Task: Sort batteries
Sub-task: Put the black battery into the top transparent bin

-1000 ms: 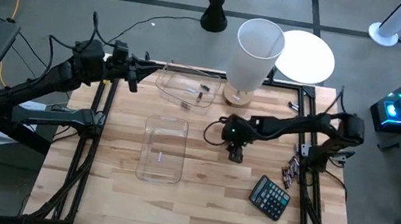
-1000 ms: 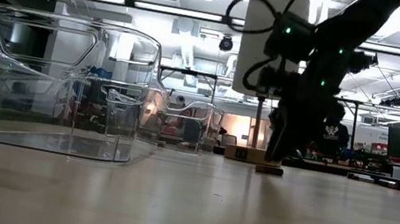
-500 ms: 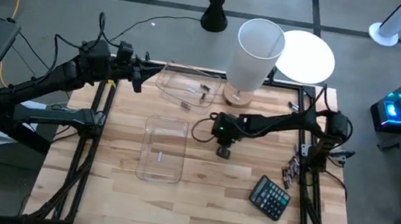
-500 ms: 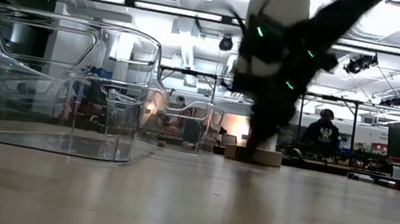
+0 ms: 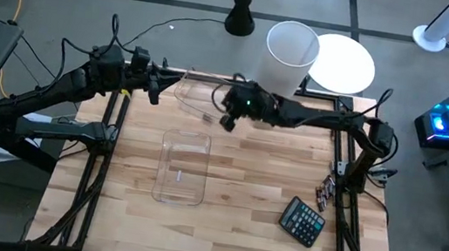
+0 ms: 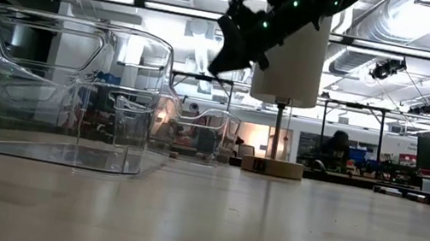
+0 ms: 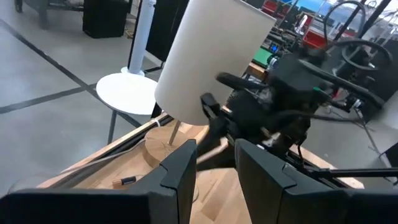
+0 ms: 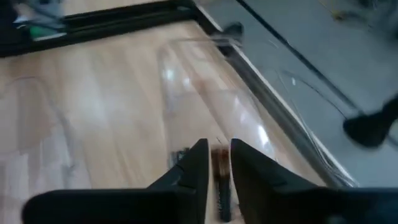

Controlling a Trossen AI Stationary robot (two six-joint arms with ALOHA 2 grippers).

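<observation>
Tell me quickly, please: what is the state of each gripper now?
Left gripper: open, holding nothing, beside the far bin.
Right gripper: shut on a battery, above the far bin.

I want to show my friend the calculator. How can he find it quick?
Start at the pale wooden table and go to the near corner on the right arm's side. There lies the flat black calculator with rows of buttons, tilted on the wood. A small cluster of tiny dark cylindrical batteries lies just beyond it, but only the calculator is wide, flat and buttoned.
</observation>
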